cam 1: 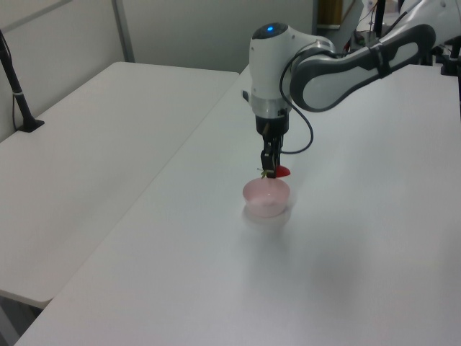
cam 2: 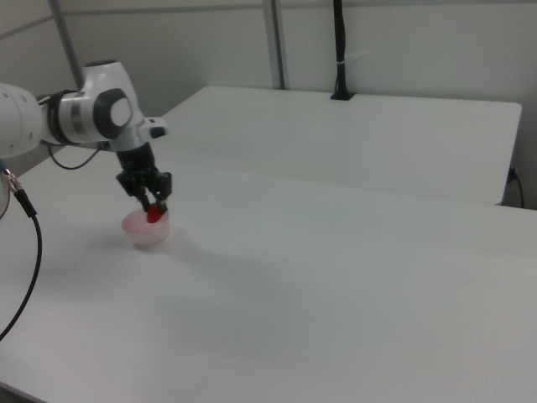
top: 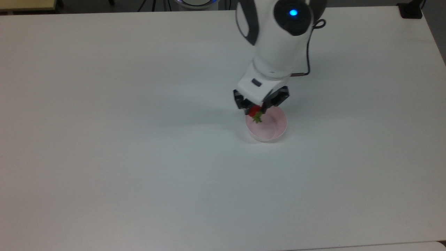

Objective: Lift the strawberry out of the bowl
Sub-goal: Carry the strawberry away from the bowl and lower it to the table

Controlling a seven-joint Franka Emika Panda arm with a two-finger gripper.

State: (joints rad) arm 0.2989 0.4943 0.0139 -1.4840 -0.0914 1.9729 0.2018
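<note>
My gripper [top: 255, 111] [cam 1: 272, 171] [cam 2: 153, 210] is shut on the small red strawberry [top: 254, 112] [cam 1: 282, 171] [cam 2: 154, 216] and holds it in the air just above the bowl. Its green stem cap [top: 257, 119] hangs out below the fingers in the top view. The pale pink bowl [top: 270, 127] [cam 1: 266, 198] [cam 2: 144, 230] stands on the white table with a bare inside. The strawberry hangs over the rim on the top view's left.
The white table [top: 139, 139] spreads wide on all sides of the bowl. A second white table [cam 1: 86, 144] lies alongside it across a narrow gap. A black post [cam 2: 339, 50] stands at the far table's edge, and a black clamp [top: 411, 10] at a corner.
</note>
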